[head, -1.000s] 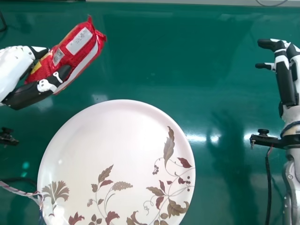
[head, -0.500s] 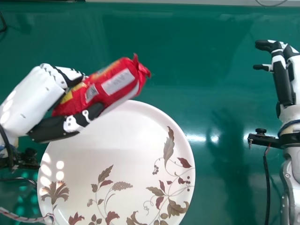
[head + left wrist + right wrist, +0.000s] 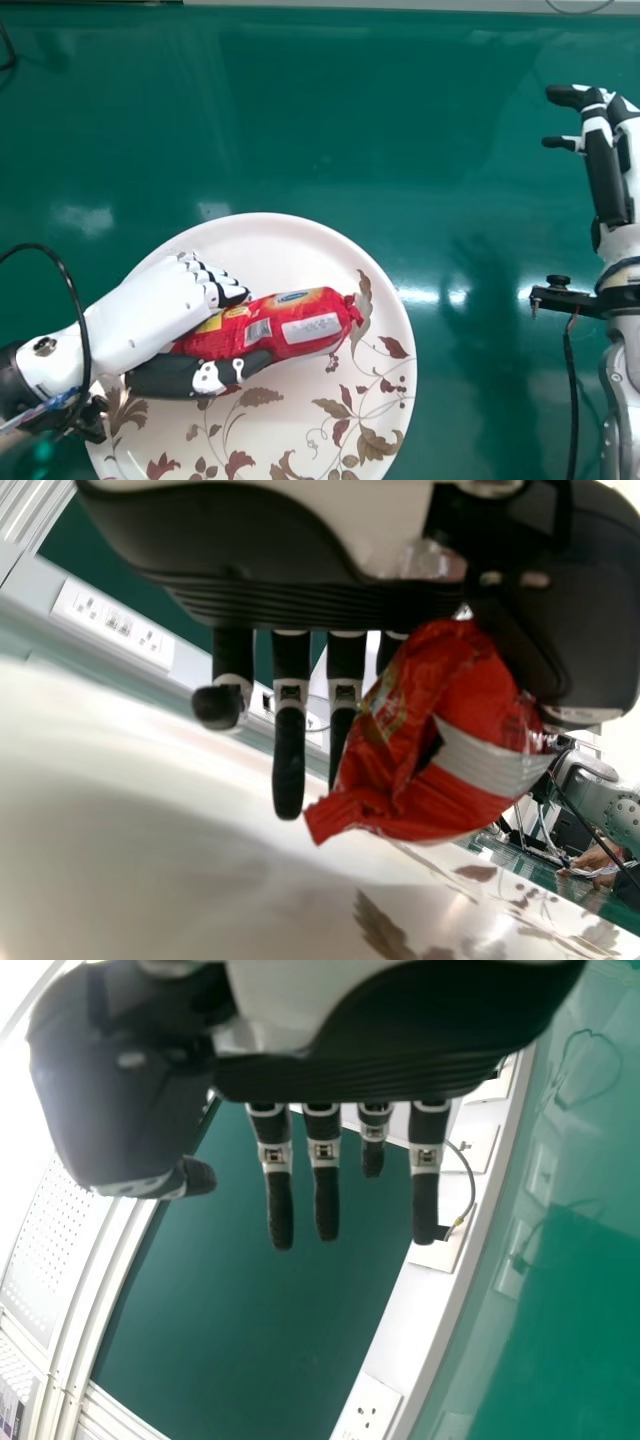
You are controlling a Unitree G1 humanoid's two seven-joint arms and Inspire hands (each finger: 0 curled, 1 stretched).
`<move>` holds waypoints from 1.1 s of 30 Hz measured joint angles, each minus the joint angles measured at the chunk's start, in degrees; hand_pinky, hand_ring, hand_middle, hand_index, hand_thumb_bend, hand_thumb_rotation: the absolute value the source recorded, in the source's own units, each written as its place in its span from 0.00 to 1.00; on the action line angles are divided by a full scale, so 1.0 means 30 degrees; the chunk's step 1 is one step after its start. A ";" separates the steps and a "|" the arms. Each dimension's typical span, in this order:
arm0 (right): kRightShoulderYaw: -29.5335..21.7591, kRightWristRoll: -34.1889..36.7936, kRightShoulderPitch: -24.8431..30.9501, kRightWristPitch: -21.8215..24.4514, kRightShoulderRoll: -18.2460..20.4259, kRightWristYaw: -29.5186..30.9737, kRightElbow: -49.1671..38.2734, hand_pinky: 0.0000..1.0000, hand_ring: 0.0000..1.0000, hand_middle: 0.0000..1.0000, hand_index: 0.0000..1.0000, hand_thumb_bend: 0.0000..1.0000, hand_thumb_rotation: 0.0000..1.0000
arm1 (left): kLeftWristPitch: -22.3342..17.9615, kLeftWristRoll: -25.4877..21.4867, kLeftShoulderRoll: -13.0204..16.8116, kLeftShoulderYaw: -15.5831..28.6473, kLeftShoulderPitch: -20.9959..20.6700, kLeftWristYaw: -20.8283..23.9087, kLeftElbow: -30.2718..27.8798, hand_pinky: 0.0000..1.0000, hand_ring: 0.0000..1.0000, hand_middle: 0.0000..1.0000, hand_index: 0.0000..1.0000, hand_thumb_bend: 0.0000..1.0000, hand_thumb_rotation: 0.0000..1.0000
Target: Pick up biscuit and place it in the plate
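Note:
My left hand [image 3: 165, 310] is over the left part of the white floral plate [image 3: 270, 250] in the head view, its fingers and thumb round the left end of the red biscuit packet [image 3: 290, 325]. The packet's other end points right, over the plate's middle; whether it touches the plate I cannot tell. In the left wrist view the packet [image 3: 440, 740] lies between the thumb side and fingers of my left hand [image 3: 290, 720], above the plate [image 3: 150, 830]. My right hand [image 3: 605, 150] is open and holds nothing, at the head view's right edge.
The green table [image 3: 480, 200] surrounds the plate. A black clamp mount [image 3: 575, 298] sits on the right forearm, with a cable hanging from it. Another black cable [image 3: 75, 290] loops over the left wrist. White sockets [image 3: 115, 625] line the edge behind the table.
The left hand has come right and toward the robot from the upper left, bringing the packet over the plate. The packet is turned closer to level. The right hand has hardly moved.

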 measured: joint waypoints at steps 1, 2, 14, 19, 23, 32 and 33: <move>-0.0022 0.0080 0.0000 -0.0002 0.0000 0.0003 0.0001 0.61 0.76 0.78 0.72 0.43 0.60 | 0.0001 -0.0168 -0.0006 -0.0081 0.0109 -0.0024 0.0014 0.09 0.39 0.43 0.52 0.48 0.00; -0.0029 0.0122 0.0000 -0.0006 -0.0001 0.0003 0.0001 0.61 0.75 0.77 0.72 0.43 0.61 | 0.0002 -0.0239 -0.0014 -0.0156 0.0192 -0.0061 0.0012 0.11 0.39 0.42 0.52 0.48 0.00; -0.0063 0.0141 -0.0005 -0.0064 -0.0062 0.0043 0.0014 0.61 0.76 0.79 0.72 0.39 0.58 | 0.0207 -0.0207 -0.0046 -0.0369 0.0160 -0.0325 0.0023 0.05 0.37 0.42 0.51 0.48 0.00; -0.0080 0.0170 0.0002 -0.0093 -0.0059 0.0055 0.0014 0.58 0.76 0.80 0.72 0.39 0.60 | 0.2720 -0.0790 0.0788 -0.0367 0.0320 -0.2069 -0.1220 0.85 0.90 0.91 0.93 0.83 0.74; -0.0085 0.0180 0.0003 -0.0114 -0.0058 0.0052 0.0014 0.59 0.77 0.80 0.73 0.38 0.60 | 0.3701 -0.1200 0.1311 -0.0308 0.0281 -0.2805 -0.1911 0.99 1.00 1.00 1.00 0.99 0.91; -0.0108 0.0240 -0.0025 -0.0648 -0.0063 0.0066 0.0392 0.58 0.76 0.79 0.72 0.37 0.57 | 0.4269 -0.1382 0.1370 -0.0178 0.0231 -0.3128 -0.2303 1.00 1.00 1.00 1.00 1.00 0.96; -0.0113 0.0248 -0.0040 -0.0712 -0.0062 0.0066 0.0470 0.58 0.76 0.79 0.72 0.37 0.57 | 0.4247 -0.1382 0.1370 -0.0160 0.0212 -0.3109 -0.2295 1.00 1.00 1.00 1.00 1.00 0.97</move>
